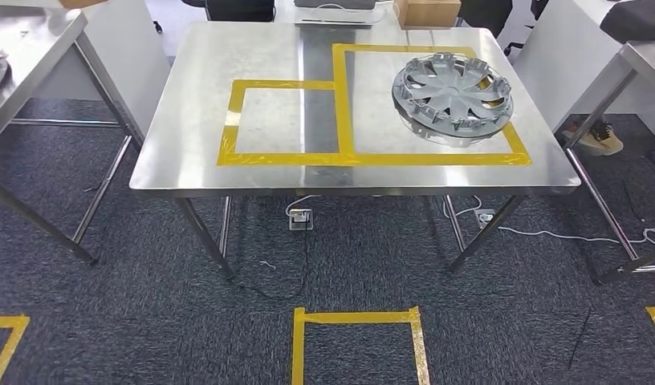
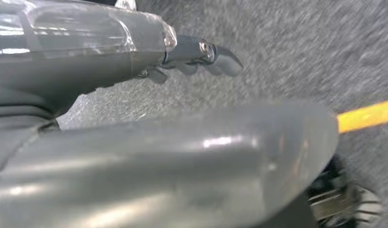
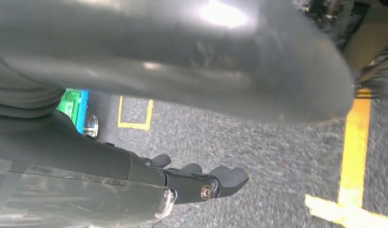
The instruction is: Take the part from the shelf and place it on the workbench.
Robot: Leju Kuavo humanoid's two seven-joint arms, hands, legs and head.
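Lying rim-down inside the taped outline on the workbench (image 1: 196, 120), part (image 1: 453, 98) looks light, stiff, slick; best gripped at rim. Left hand (image 2: 197, 54) and right hand (image 3: 201, 183) hanging, fingers loosely apart, holding nothing.

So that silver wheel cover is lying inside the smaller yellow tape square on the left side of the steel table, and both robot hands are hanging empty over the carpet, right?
Not quite. The wheel cover lies in the larger yellow tape rectangle on the right side of the steel table, as the head view shows; the smaller square holds nothing. The rest stands: the left hand and right hand hold nothing over the carpet.
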